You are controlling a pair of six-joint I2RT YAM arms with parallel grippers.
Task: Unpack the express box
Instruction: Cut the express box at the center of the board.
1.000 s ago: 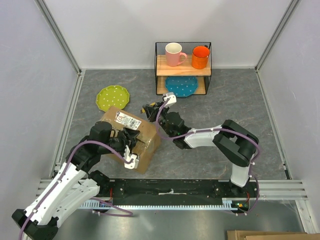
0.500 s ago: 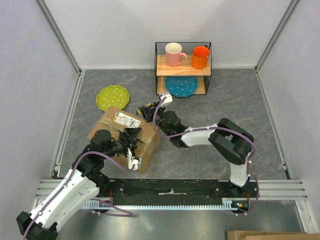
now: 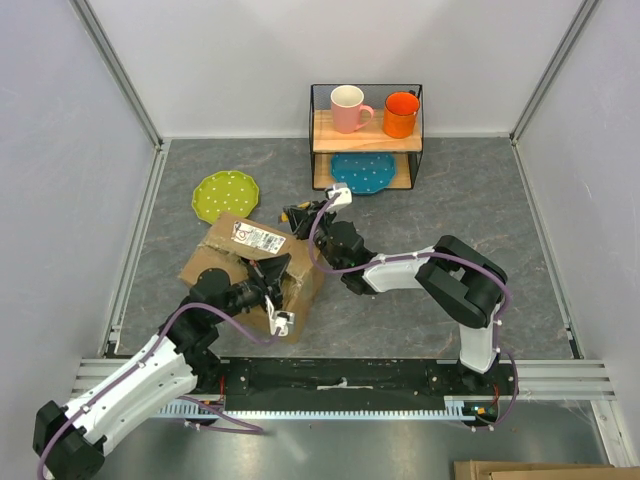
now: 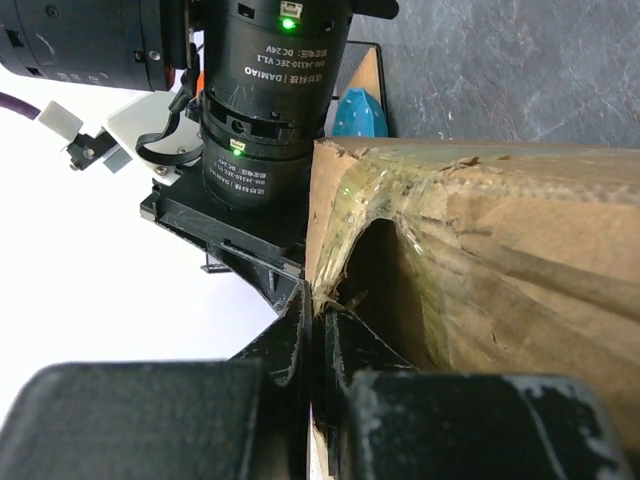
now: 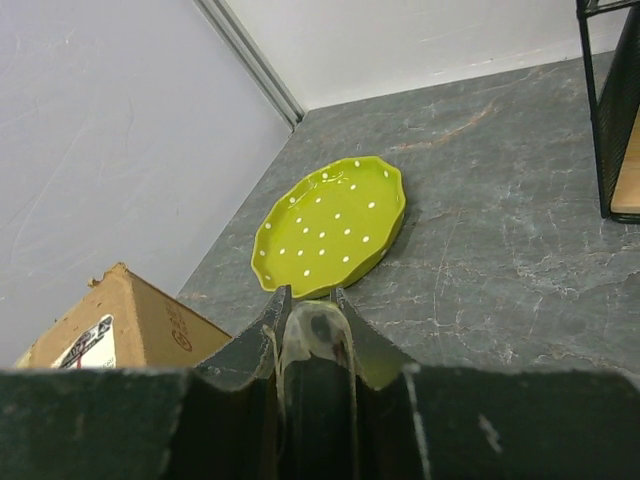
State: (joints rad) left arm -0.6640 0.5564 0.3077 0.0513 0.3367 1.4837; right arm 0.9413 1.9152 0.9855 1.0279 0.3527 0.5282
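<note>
The express box (image 3: 232, 262) is a brown carton with a white, red-printed label (image 3: 258, 237), left of centre on the table. My left gripper (image 3: 272, 272) lies over its top, shut on the torn, taped edge of a flap (image 4: 316, 292). The flap's cardboard (image 4: 500, 260) fills the right of the left wrist view. My right gripper (image 3: 293, 217) hovers at the box's far right corner, shut on a yellow cutter. The box corner with its label (image 5: 110, 320) shows at the lower left of the right wrist view.
A green dotted plate (image 3: 225, 194) lies just beyond the box and shows in the right wrist view (image 5: 335, 225). A wire shelf (image 3: 366, 137) at the back holds a pink mug (image 3: 349, 108), an orange mug (image 3: 400, 114) and a blue plate (image 3: 363, 172).
My left arm has swung lower and its gripper has shifted right over the box top. The box has turned a little and a left flap has spread out. The right gripper has barely moved.
</note>
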